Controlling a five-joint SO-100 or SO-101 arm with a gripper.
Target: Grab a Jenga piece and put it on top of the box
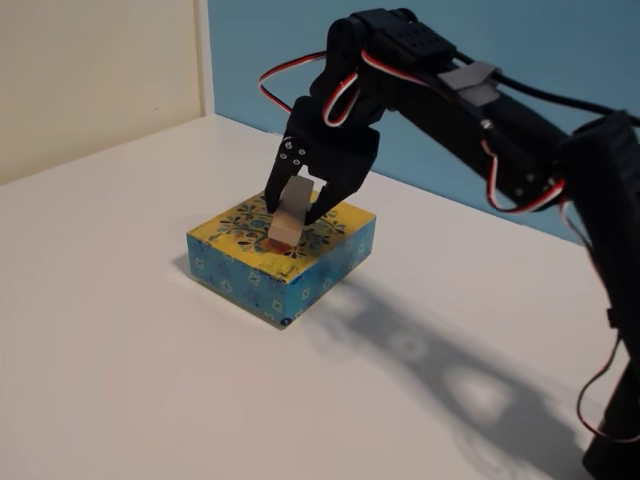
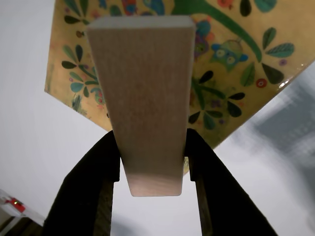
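1. The black arm (image 1: 470, 120) is reaching in from the right of the fixed view, bending down over the box (image 1: 283, 258) near the middle of the white table (image 1: 120, 380).
2. The gripper (image 1: 290, 212) is clamping the Jenga piece (image 1: 288, 215) between its two black fingers, one on each long side; the jaws are standing narrow, just the block's width apart.
3. In the fixed view the Jenga piece is standing nearly upright, tilting slightly, with its lower end sitting at the yellow top of the box, about in the middle of it. Actual contact is looking likely, but the frame is not settling it.
4. In the wrist view the Jenga piece (image 2: 147, 103) is filling the centre, running away from the camera, with the fingers (image 2: 93, 191) pressing against both sides of its narrower-looking end.
5. Behind the block, the wrist view is showing the box (image 2: 236, 73) top: yellow ground, dark leaves, a green stem, a small teal owl figure. Its corner is pointing toward the lower part of the frame.
6. The box is lying flat, turned diagonally to the fixed camera, its blue patterned sides facing forward.
7. Red-and-white servo wires (image 1: 300, 72) are looping over the wrist joint.
8. A blue panel (image 1: 300, 50) is standing behind the table, beside a cream wall (image 1: 90, 70) on the left of the fixed view.
9. The arm's shadow is falling on the table to the right of the box.
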